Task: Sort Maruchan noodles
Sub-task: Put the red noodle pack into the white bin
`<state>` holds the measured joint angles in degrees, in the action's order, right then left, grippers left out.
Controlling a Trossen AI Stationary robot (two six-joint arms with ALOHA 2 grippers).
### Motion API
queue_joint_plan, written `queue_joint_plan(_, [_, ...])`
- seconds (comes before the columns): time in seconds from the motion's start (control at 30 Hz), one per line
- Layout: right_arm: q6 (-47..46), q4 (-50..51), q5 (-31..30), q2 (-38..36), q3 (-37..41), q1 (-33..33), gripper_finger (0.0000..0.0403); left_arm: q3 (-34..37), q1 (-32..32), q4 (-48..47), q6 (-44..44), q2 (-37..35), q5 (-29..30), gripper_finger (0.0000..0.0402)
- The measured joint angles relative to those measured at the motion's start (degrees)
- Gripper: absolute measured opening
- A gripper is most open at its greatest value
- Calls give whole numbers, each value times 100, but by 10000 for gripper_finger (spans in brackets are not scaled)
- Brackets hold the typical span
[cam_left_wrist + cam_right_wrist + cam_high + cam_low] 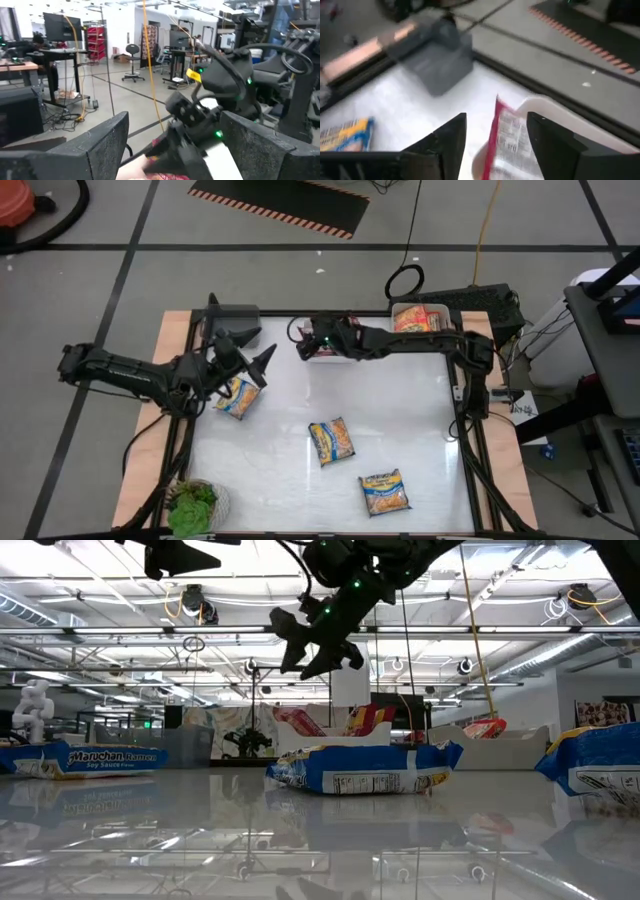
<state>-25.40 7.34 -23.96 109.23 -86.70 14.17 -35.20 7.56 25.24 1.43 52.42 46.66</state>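
Three blue-and-yellow noodle packets lie flat on the white table: one (237, 396) under my left gripper, one (331, 442) in the middle, one (385, 492) near the front. My left gripper (250, 360) hovers open above the first packet. My right gripper (304, 342) is open over a white bin (325, 356) at the far edge. In the right wrist view a red/pink packet (507, 137) stands on edge in that bin (555, 112), between the open fingers; I see no touch. A second bin (420, 318) at the far right holds orange-yellow packets.
A grey box (236, 320) stands at the far left corner. A green leafy plant (194, 506) sits at the near left corner. The wooden table border (172, 330) runs along the left and right sides of the white surface. The right arm (410, 340) stretches along the far edge.
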Motion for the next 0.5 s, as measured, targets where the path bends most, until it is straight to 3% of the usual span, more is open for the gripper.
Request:
queue_joint_plan(0.23, [-23,272,335,15,-139,34,202,0,-187,206,112,0,4,317])
queue_joint_plan(0.5, [223,-108,147,591,-131,-130,200,0,-264,201,102,0,0,317])
